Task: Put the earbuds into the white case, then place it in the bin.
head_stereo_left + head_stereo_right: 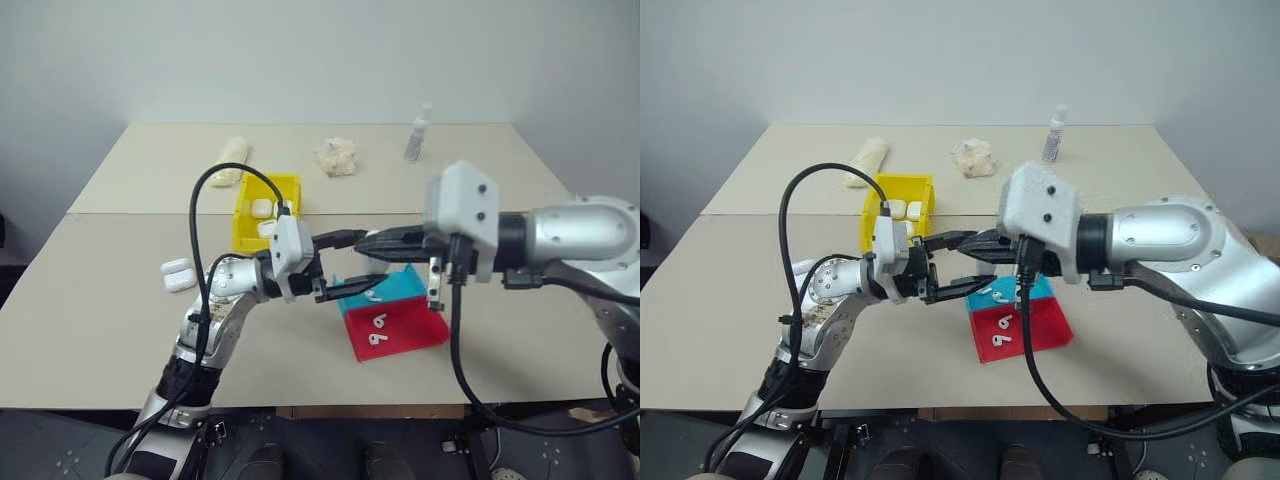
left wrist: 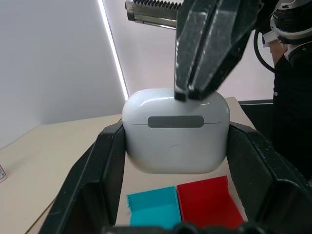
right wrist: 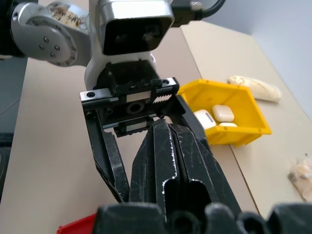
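Above the bench point(image 1: 90, 330), the left end effector point(image 2: 175, 146) pinches a closed white case point(image 2: 175, 131) between its black fingers, while the right end effector point(image 1: 375, 243), fingers pressed together, touches the case's lid from the opposite side. Beneath them sit a blue tray point(image 1: 405, 285) and a red tray point(image 1: 415, 325), each holding loose earbuds point(image 1: 378, 322). The yellow bin point(image 1: 245, 225) behind holds more cases; two further cases point(image 1: 178, 274) lie beside it. A small bottle point(image 1: 417, 132) stands far back.

I seem to work in a lab. A bare beige table point(image 1: 100, 300) stands against plain white walls point(image 1: 300, 60), cables point(image 1: 200, 230) trailing.
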Controlling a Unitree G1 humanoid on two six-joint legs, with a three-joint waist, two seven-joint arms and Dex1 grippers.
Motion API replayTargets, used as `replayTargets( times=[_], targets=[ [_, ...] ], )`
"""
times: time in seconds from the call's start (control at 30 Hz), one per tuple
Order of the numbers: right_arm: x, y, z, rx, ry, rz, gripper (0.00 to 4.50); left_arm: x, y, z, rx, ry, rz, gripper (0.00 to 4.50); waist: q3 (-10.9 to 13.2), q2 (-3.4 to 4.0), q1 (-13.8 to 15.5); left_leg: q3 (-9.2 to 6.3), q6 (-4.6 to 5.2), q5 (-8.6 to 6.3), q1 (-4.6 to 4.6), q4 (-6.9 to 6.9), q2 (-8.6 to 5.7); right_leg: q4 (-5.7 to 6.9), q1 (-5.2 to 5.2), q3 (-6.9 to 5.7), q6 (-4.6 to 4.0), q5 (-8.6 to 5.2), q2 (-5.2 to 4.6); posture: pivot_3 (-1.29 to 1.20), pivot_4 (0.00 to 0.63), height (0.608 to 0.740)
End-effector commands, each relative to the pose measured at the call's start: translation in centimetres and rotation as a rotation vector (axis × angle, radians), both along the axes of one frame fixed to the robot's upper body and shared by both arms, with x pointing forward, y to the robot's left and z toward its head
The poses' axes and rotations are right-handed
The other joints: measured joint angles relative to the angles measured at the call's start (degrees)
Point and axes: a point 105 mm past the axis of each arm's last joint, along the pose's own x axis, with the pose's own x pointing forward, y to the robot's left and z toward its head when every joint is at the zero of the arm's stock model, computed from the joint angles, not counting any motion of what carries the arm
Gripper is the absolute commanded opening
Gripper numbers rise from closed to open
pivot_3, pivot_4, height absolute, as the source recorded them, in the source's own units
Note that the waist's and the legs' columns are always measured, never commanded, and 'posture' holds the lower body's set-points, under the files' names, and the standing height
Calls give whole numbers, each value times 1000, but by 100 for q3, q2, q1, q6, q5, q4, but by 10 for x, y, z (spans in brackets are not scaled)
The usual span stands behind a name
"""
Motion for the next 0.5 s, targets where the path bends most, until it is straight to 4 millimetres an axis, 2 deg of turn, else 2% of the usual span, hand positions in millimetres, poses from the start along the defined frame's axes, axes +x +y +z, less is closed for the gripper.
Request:
replayTargets(
  times=[0.03,0.13,0.23,0.4,0.5],
  targets=[
    [-8,-14,39,147,-73,0,41,-8,8,21,-89,-68,-15,2781,0,0,2,0,0,0,0,0,0,0,0,0,0,0,0,0,150,740],
    [-9,-28,51,222,-86,-25,41,-8,16,28,-134,-63,-8,2781,0,0,3,0,0,0,0,0,0,1,2,0,0,0,-1,0,150,740],
    [-4,-41,45,241,-81,-103,41,0,28,31,-150,-51,62,2781,-1,-1,4,-1,1,0,1,-1,0,1,3,0,0,0,-1,0,150,740],
    [11,-58,14,225,-17,-251,41,41,53,40,-204,-57,357,2781,-1,-2,10,3,1,0,4,2,-2,2,6,2,1,1,-2,0,150,740],
    [15,-64,-9,206,31,-309,41,84,72,47,-219,-12,654,2781,-2,-5,40,1,1,0,4,3,-2,2,9,-2,1,1,-1,0,150,740]
  ],
)
